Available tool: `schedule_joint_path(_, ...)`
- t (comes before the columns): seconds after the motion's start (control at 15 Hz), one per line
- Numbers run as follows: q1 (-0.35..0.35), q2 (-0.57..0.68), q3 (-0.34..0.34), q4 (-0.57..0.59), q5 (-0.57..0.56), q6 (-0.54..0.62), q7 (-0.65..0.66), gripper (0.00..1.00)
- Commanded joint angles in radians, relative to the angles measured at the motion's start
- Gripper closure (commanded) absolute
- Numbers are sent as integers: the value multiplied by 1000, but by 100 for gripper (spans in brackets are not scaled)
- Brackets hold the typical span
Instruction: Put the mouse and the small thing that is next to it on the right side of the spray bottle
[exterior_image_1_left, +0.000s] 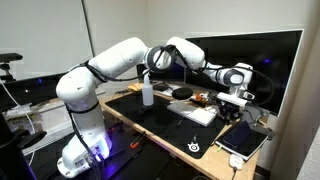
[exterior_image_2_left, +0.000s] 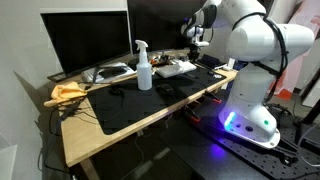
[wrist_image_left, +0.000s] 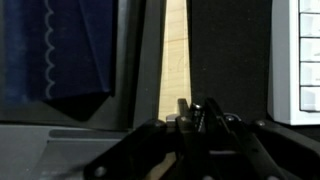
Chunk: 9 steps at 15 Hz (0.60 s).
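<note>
The spray bottle (exterior_image_1_left: 147, 90), whitish with a white trigger head, stands upright on the black desk mat (exterior_image_1_left: 150, 112); it also shows in an exterior view (exterior_image_2_left: 144, 66). A dark rounded mouse (exterior_image_1_left: 181, 92) lies on the mat beside it, with a small brownish thing (exterior_image_1_left: 203, 98) close by. My gripper (exterior_image_1_left: 237, 97) hangs above the desk's far end, well away from the bottle, also seen in an exterior view (exterior_image_2_left: 197, 38). In the wrist view its fingers (wrist_image_left: 194, 112) are partly open over a strip of bare wood; I see nothing clearly held between them.
A white keyboard (exterior_image_1_left: 200, 114) and a tablet (exterior_image_1_left: 243, 141) lie near the gripper. Dark monitors (exterior_image_2_left: 85, 40) stand along the desk's back. A yellow cloth (exterior_image_2_left: 68, 92) lies at one end. The wooden desk edge (exterior_image_2_left: 120, 135) drops to the floor.
</note>
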Motion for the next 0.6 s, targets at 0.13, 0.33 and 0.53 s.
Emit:
schedule_joint_path(0.13, 9, -6, -8, -24, -16, 25, -11, 96)
schedule_joint_path(0.33, 5, -38, -5, -57, -11, 44, -22, 96)
schedule_joint_path(0.53, -7, -102, -2, -119, -4, 84, -46, 96)
